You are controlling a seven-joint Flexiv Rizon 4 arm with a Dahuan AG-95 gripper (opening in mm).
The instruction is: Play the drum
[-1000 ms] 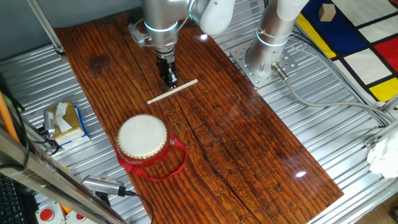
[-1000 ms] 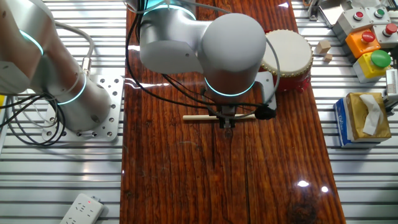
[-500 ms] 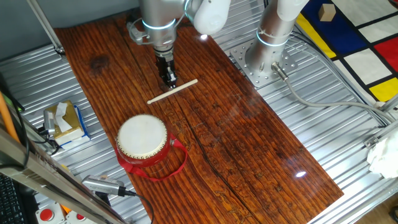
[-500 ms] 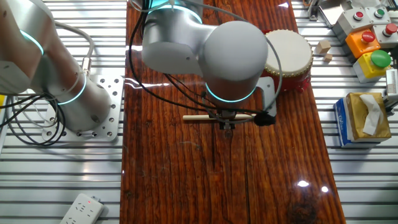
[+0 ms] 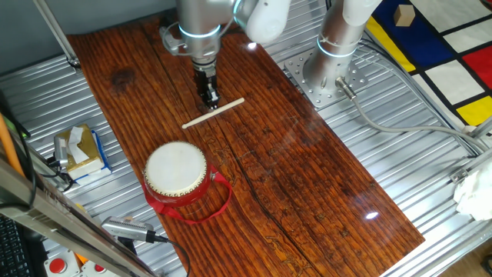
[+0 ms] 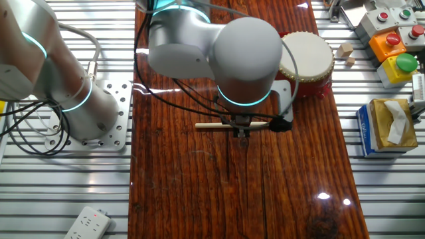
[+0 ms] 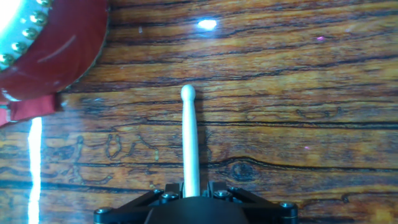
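Observation:
The drum (image 5: 176, 171) stands upright on the wooden board, cream skin up, its red strap (image 5: 217, 201) lying beside it. It also shows in the other fixed view (image 6: 307, 56) and at the top left of the hand view (image 7: 50, 43). A pale wooden drumstick (image 5: 227, 106) lies flat on the board behind the drum, apart from it. My gripper (image 5: 209, 100) points straight down over the stick's middle, jaws closed against its sides. In the hand view the stick (image 7: 189, 137) runs out from between the jaws of the gripper (image 7: 191, 194), its rounded tip short of the drum.
A tissue box (image 5: 79, 150) sits on the metal table left of the board. A box of coloured buttons (image 6: 392, 43) and small wood blocks (image 6: 345, 50) lie near the drum. The arm's base plate (image 5: 327, 77) is to the right, and a power strip (image 6: 86, 222) lies beyond it.
The arm's upper part swayed slightly left and came back. The gripper, drumstick and drum have stayed where they were.

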